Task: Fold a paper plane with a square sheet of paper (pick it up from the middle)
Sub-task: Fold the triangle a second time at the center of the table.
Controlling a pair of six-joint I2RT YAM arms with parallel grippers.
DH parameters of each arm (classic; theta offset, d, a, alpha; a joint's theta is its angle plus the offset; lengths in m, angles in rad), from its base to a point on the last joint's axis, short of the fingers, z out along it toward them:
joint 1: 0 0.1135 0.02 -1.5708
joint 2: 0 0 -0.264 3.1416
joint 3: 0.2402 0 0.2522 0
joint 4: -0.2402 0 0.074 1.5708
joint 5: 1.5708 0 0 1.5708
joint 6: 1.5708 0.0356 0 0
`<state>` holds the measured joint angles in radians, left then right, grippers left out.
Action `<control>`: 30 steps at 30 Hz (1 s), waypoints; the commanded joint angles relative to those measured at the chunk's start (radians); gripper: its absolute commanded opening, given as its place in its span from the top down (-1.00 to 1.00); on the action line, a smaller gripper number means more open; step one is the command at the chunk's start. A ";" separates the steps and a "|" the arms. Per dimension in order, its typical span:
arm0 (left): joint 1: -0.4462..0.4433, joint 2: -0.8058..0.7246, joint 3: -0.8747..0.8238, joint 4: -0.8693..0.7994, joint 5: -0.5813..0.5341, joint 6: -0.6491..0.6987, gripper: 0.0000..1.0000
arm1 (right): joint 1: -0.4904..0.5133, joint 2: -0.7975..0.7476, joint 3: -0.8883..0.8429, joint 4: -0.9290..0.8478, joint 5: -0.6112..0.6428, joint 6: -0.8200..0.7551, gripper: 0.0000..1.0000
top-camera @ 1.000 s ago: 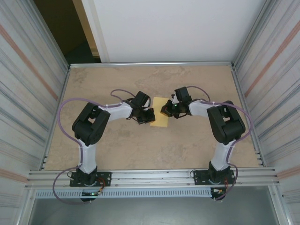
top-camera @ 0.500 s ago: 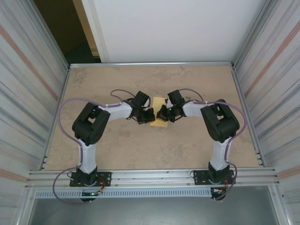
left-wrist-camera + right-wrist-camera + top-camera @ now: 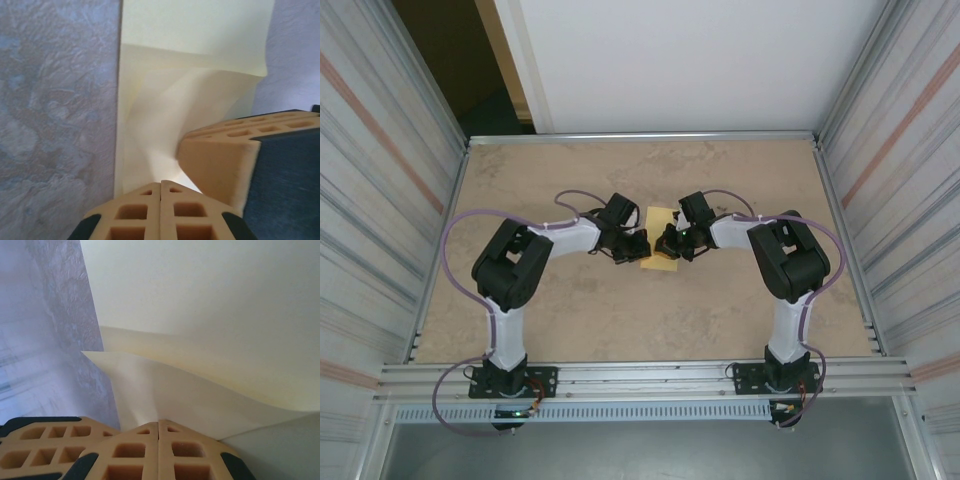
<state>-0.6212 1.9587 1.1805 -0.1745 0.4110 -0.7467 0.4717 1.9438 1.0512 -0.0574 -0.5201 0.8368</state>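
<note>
Beige table (image 3: 740, 310) is showing free room out to its edges; at centre, left gripper (image 3: 640, 246) and right gripper (image 3: 670, 242), jaws pressed together, are pinching the square sheet of paper (image 3: 660, 263), buckling its middle upward.

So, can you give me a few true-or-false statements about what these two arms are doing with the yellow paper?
1. The sheet of paper lies flat and untouched. False: it is bent, with part of it raised off the table.
2. The left gripper has its fingers shut. True.
3. The right gripper stands wide open. False: its fingers are shut, pinching the paper.
4. Both arms meet at the paper near the middle of the table. True.
</note>
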 commanded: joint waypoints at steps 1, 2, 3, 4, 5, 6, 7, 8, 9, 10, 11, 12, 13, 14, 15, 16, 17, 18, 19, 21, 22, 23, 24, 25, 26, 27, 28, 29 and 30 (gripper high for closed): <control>0.003 -0.031 -0.041 0.056 0.060 -0.042 1.00 | -0.012 0.062 -0.015 -0.092 0.105 0.026 1.00; 0.003 -0.026 -0.050 0.066 0.065 -0.049 1.00 | -0.012 0.066 -0.014 -0.094 0.107 0.028 1.00; 0.003 -0.022 -0.055 0.071 0.069 -0.051 1.00 | -0.013 0.069 -0.016 -0.098 0.107 0.029 1.00; 0.002 -0.017 -0.059 0.071 0.069 -0.052 1.00 | -0.011 0.071 -0.017 -0.101 0.108 0.030 1.00; 0.003 -0.013 -0.059 0.070 0.070 -0.053 1.00 | -0.013 0.073 -0.016 -0.104 0.108 0.030 1.00; 0.003 -0.008 -0.058 0.067 0.072 -0.053 1.00 | -0.013 0.076 -0.015 -0.107 0.109 0.030 1.00; 0.003 -0.004 -0.059 0.066 0.072 -0.054 1.00 | -0.012 0.077 -0.016 -0.108 0.109 0.030 1.00; 0.002 0.001 -0.059 0.062 0.072 -0.054 1.00 | -0.012 0.078 -0.015 -0.111 0.111 0.030 1.00; 0.005 0.005 -0.057 0.052 0.067 -0.051 1.00 | -0.013 0.079 -0.016 -0.114 0.114 0.031 1.00; 0.006 0.008 -0.058 0.046 0.063 -0.049 1.00 | -0.013 0.080 -0.016 -0.116 0.114 0.031 1.00; 0.010 0.009 -0.061 0.039 0.055 -0.047 1.00 | -0.014 0.082 -0.016 -0.119 0.119 0.033 1.00; 0.014 0.010 -0.065 0.035 0.051 -0.043 1.00 | -0.014 0.082 -0.016 -0.123 0.122 0.032 1.00; 0.019 0.008 -0.071 0.034 0.048 -0.040 1.00 | -0.014 0.082 -0.016 -0.127 0.126 0.032 1.00; 0.026 0.005 -0.079 0.032 0.049 -0.036 1.00 | -0.015 0.083 -0.016 -0.131 0.129 0.031 1.00; 0.034 0.001 -0.088 0.032 0.049 -0.030 1.00 | -0.017 0.084 -0.017 -0.135 0.133 0.030 1.00; 0.039 -0.003 -0.093 0.029 0.052 -0.023 1.00 | -0.018 0.084 -0.017 -0.142 0.136 0.029 1.00; 0.045 -0.008 -0.099 0.019 0.052 -0.014 1.00 | -0.021 0.085 -0.014 -0.149 0.141 0.027 1.00; 0.049 -0.013 -0.105 0.008 0.054 -0.004 1.00 | -0.022 0.087 -0.013 -0.156 0.143 0.024 1.00; 0.053 -0.019 -0.111 -0.002 0.059 0.006 1.00 | -0.023 0.090 -0.011 -0.162 0.147 0.022 1.00; 0.059 -0.035 -0.130 -0.027 0.062 0.028 1.00 | -0.025 0.091 -0.010 -0.175 0.153 0.017 1.00; 0.063 -0.044 -0.140 -0.040 0.060 0.037 1.00 | -0.024 0.092 -0.009 -0.178 0.155 0.016 1.00; 0.069 -0.056 -0.153 -0.054 0.063 0.046 1.00 | -0.026 0.093 -0.008 -0.181 0.155 0.012 1.00; 0.078 -0.074 -0.170 -0.060 0.065 0.050 1.00 | -0.025 0.092 -0.009 -0.183 0.154 0.011 1.00; 0.084 -0.090 -0.185 -0.062 0.068 0.053 1.00 | -0.025 0.093 -0.009 -0.183 0.155 0.010 1.00; 0.096 -0.112 -0.201 -0.061 0.073 0.056 1.00 | -0.025 0.093 -0.009 -0.183 0.154 0.009 1.00; 0.105 -0.136 -0.210 -0.064 0.076 0.058 1.00 | -0.024 0.095 -0.009 -0.183 0.151 0.007 1.00; 0.110 -0.156 -0.212 -0.066 0.076 0.060 1.00 | -0.025 0.092 -0.010 -0.181 0.152 0.005 1.00; 0.114 -0.179 -0.210 -0.066 0.078 0.061 1.00 | -0.024 0.092 -0.007 -0.182 0.150 0.004 1.00; 0.114 -0.192 -0.204 -0.059 0.080 0.060 1.00 | -0.023 0.093 -0.005 -0.180 0.147 0.001 1.00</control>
<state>-0.5198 1.8336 0.9810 -0.1738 0.4973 -0.7193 0.4690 1.9575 1.0771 -0.0921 -0.5209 0.8543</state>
